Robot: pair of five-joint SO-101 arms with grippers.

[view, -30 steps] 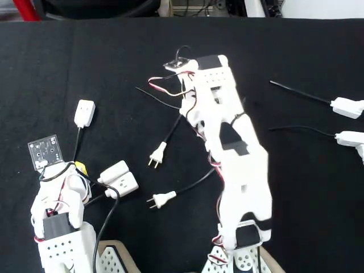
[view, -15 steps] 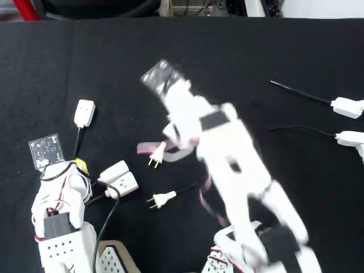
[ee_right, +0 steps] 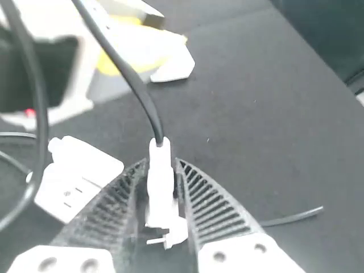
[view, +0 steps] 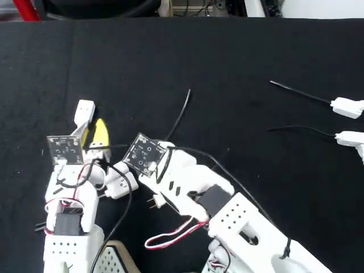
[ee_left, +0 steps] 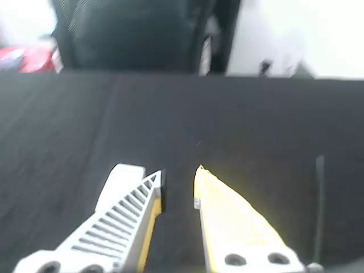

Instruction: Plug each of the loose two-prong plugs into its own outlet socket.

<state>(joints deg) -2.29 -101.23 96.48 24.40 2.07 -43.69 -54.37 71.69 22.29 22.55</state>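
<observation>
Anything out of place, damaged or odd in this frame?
Nothing stands out. The right end effector grips a two-prong plug lengthwise between its fingers, near the outlet socket. Nothing looks broken.

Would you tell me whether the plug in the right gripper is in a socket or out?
Out. The right gripper holds the plug with its prongs bare, and the outlet block lies apart beside it.

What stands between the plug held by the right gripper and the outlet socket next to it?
Nothing visible. In the right wrist view, no object lies between the plug and the outlet socket. A black cable curves past the socket's far end.
</observation>
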